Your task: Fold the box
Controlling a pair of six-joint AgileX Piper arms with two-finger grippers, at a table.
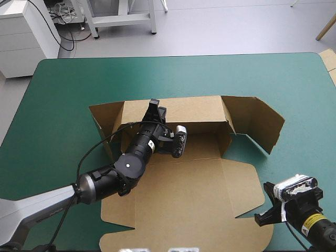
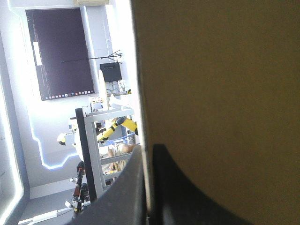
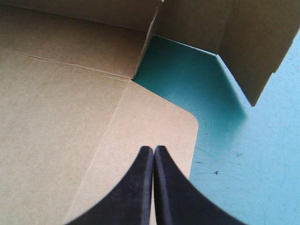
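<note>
High view: a teal-green table (image 1: pixel 58 94) fills the frame, with the brown box (image 1: pixel 199 184) lying at its centre as a cut sheet, partly raised. At centre left, a short side flap (image 1: pixel 105 118) stands tilted off the cover. The left arm (image 1: pixel 105 181) enters from the lower left corner and reaches diagonally up over the flat board. The left gripper (image 1: pixel 153 107) sits at the top edge of the raised far wall (image 1: pixel 191 111), just left of the frame's centre. To the right, a larger wing flap (image 1: pixel 258 125) stands angled, with a wedge of bare cover in front of it. The right arm (image 1: pixel 304 215) waits in the lower right corner, off the board and near its rounded flap corner (image 1: pixel 257 191).

Left wrist view: the black fingers (image 2: pixel 187 197) are all but closed, pinching the edge of the brown wall, which fills the view beside and ahead of them.

Right wrist view: the right gripper (image 3: pixel 153 149) has its fingers pressed together in one point, holding nothing. It hovers over the rounded flap corner, with the raised wall and wing flap farther ahead.
</note>
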